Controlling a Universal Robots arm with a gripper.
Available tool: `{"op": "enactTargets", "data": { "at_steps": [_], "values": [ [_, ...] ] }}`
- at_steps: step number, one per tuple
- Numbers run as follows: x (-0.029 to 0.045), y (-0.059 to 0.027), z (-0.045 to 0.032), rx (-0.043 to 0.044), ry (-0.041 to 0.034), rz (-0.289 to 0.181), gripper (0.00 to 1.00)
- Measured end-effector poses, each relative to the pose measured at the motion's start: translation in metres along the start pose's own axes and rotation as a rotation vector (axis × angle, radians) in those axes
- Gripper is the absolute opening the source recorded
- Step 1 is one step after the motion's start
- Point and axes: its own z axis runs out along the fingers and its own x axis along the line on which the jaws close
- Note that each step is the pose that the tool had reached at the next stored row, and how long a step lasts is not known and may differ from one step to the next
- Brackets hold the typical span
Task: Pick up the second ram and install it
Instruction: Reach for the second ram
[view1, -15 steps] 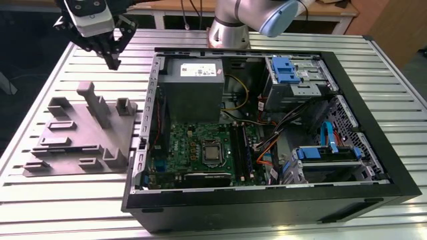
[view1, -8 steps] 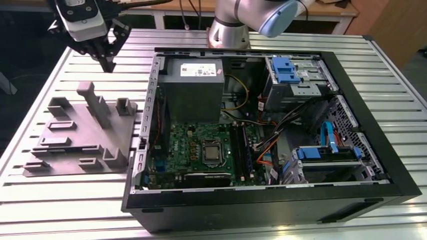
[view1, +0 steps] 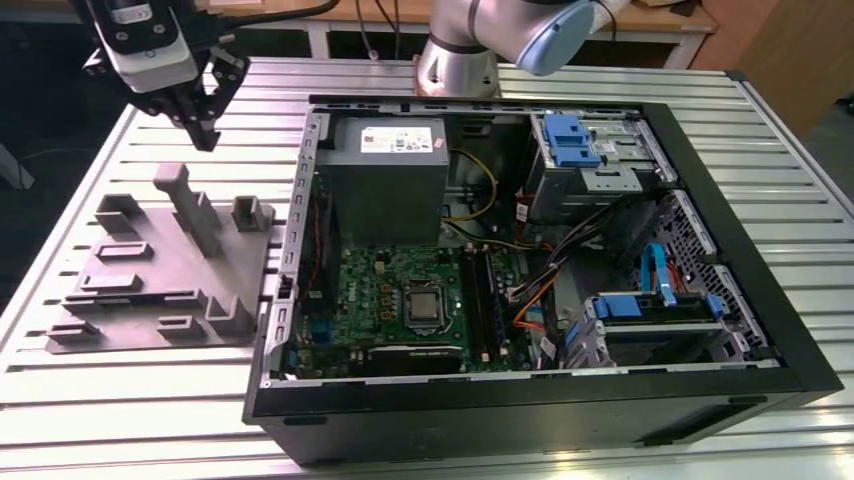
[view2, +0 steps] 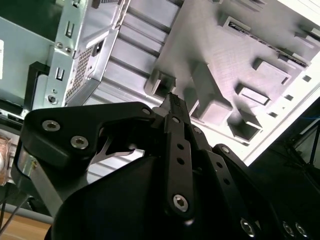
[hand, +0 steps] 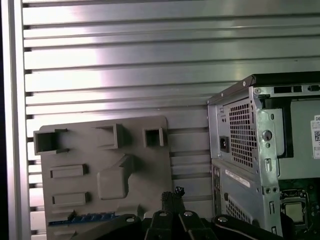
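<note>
Exterior view, upper left: the narrow, empty gripper (view1: 204, 138) should widen and square onto the first wrist view's second ram (hand: 82, 218).

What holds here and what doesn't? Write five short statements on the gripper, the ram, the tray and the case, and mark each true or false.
1. The gripper hangs over the open PC case. False: it hangs to the exterior view's left of the case, near the grey tray.
2. The second ram lies on the grey tray. True.
3. The fingers clamp the ram. False: they are shut on nothing, apart from it.
4. The case's side is open, showing the green motherboard. True.
5. The tray sits inside the case. False: it rests on the slatted table beside the case.
</note>
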Motion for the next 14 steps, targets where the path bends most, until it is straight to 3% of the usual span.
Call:
{"op": "enactTargets", "data": {
  "at_steps": [14],
  "values": [
    [0.0172, -0.011, 0.0072, 0.0, 0.0, 0.0, 0.1]
  ]
}}
